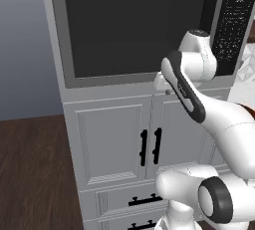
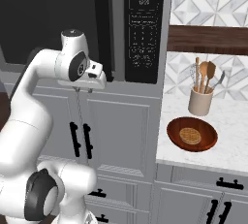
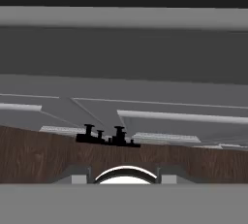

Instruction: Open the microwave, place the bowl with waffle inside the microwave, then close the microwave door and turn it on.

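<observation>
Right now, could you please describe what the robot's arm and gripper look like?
The arm is built of smooth, glossy white rounded segments with dark grey to black bands and round caps at its joints. The gripper is a small white block with two small fingers. No cables are visible, but small markings are.

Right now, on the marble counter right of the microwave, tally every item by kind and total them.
Bowl with waffle: 1
Utensil crock: 1
Utensils standing in the crock: 4, as far as the right base view shows
Total: 6
</observation>
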